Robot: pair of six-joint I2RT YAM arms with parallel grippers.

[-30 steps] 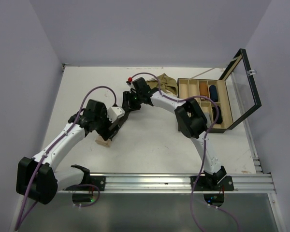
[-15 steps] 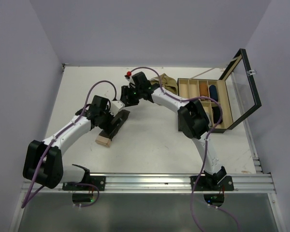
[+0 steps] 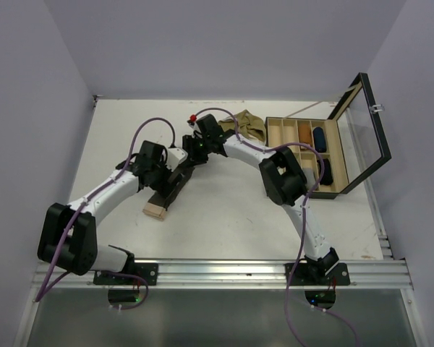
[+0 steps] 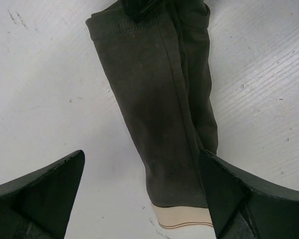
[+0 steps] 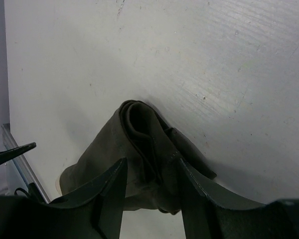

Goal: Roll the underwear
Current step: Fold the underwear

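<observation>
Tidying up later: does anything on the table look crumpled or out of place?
The olive-tan underwear lies crumpled in a heap beside the open box, while the dark brown underwear lies as a neat strip.

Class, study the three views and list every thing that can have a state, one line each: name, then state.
dark brown underwear: lying as a long folded strip, far end rolled up.
olive-tan underwear: crumpled in a heap beside the box.
box: lid open.
left gripper: open, straddling the strip's waistband end.
right gripper: part open, straddling the rolled end.
</observation>
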